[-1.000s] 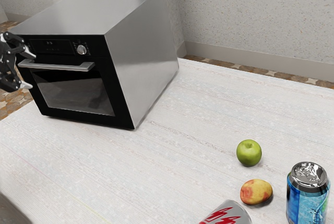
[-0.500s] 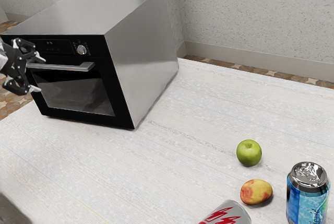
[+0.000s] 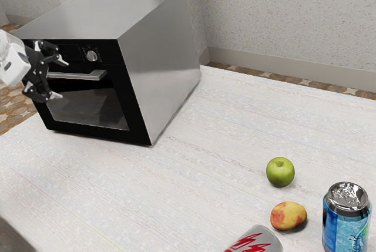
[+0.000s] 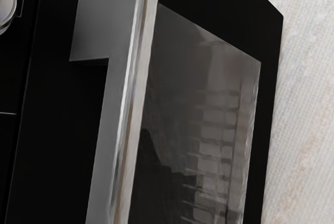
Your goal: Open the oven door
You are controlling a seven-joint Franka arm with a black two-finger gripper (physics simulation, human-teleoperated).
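Behind the whitish table point(image 3: 194, 187), you have a pale, speckled wall point(image 3: 288, 14) with a beige baseboard point(image 3: 282, 62). Beyond the table's far edge, you see the brown, patterned floor point(image 3: 282, 77).

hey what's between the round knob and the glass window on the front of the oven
The silver handle runs between the knob and the window; both the exterior view and the wrist view show it.

Bright, even light covers the pale surface point(image 3: 194, 175), with 2 soft shadows beside the green apple point(image 3: 280, 171) and the red-yellow fruit point(image 3: 288, 215). In the wrist view, glare streaks the handle point(image 4: 125, 93); the door glass point(image 4: 209, 88) looks dim.
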